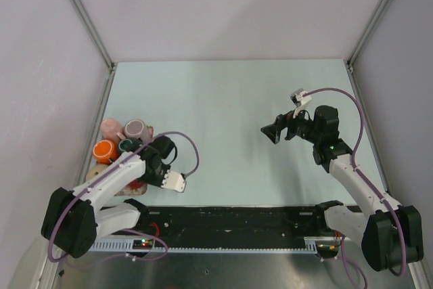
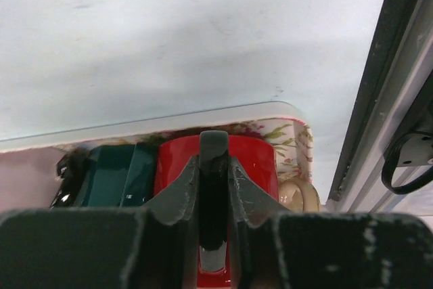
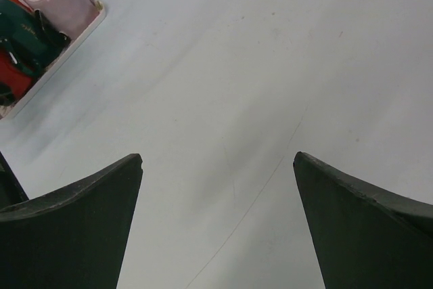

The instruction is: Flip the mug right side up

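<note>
A red mug (image 2: pixel 254 164) lies on the floral tray (image 2: pixel 294 137), between a teal mug (image 2: pixel 111 174) and a cream mug (image 2: pixel 301 194). My left gripper (image 2: pixel 214 167) is low over the tray, its jaws drawn close on a dark part of the red mug. In the top view the left gripper (image 1: pixel 149 174) covers most of the red mug (image 1: pixel 135 185). My right gripper (image 1: pixel 274 132) is open and empty, held above the bare table at mid right; it also shows in the right wrist view (image 3: pixel 218 160).
The tray (image 1: pixel 145 130) at the table's left edge also holds a pink mug (image 1: pixel 110 127), a mauve mug (image 1: pixel 134 128), an orange mug (image 1: pixel 104 149) and the teal mug (image 1: pixel 126 145). A metal rail (image 2: pixel 379 99) runs close beside the tray.
</note>
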`<act>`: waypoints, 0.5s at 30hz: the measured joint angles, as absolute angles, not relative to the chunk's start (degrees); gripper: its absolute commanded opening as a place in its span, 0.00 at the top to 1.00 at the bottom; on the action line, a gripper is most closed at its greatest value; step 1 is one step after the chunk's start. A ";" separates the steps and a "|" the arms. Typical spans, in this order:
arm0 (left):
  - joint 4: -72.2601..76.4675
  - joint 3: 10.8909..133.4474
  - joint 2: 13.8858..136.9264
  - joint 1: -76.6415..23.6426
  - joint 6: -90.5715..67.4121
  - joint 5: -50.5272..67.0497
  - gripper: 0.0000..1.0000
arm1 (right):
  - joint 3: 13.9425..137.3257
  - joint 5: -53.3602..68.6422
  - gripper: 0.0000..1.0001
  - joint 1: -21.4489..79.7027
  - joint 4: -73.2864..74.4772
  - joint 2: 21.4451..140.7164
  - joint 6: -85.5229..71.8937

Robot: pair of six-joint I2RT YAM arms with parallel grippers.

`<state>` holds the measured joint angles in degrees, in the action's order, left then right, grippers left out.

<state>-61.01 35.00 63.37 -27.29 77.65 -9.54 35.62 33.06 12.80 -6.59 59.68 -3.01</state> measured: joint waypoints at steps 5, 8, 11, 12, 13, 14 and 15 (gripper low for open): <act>-64.66 44.14 65.56 -28.36 69.49 -4.51 1.00 | 36.49 34.83 0.00 12.80 -5.34 58.19 -4.21; -65.93 50.59 66.13 -28.73 64.55 -0.67 1.00 | 38.65 36.97 0.00 12.80 -4.21 58.11 -6.33; -67.16 57.32 66.39 -29.08 59.13 4.49 1.00 | 40.95 39.68 0.00 12.86 -4.40 58.15 -10.46; -67.46 59.24 66.39 -29.15 57.25 6.22 1.00 | 41.43 40.38 0.00 12.97 -4.99 58.19 -12.27; -68.05 61.76 66.43 -29.19 55.02 8.27 1.00 | 41.78 40.86 0.00 13.26 -5.50 58.28 -14.06; -68.40 63.88 66.43 -29.19 52.95 10.17 1.00 | 41.93 41.06 0.00 13.80 -6.26 58.41 -16.03; -68.71 65.69 66.46 -29.19 51.24 11.81 1.00 | 42.02 41.04 0.00 14.70 -6.90 58.59 -17.69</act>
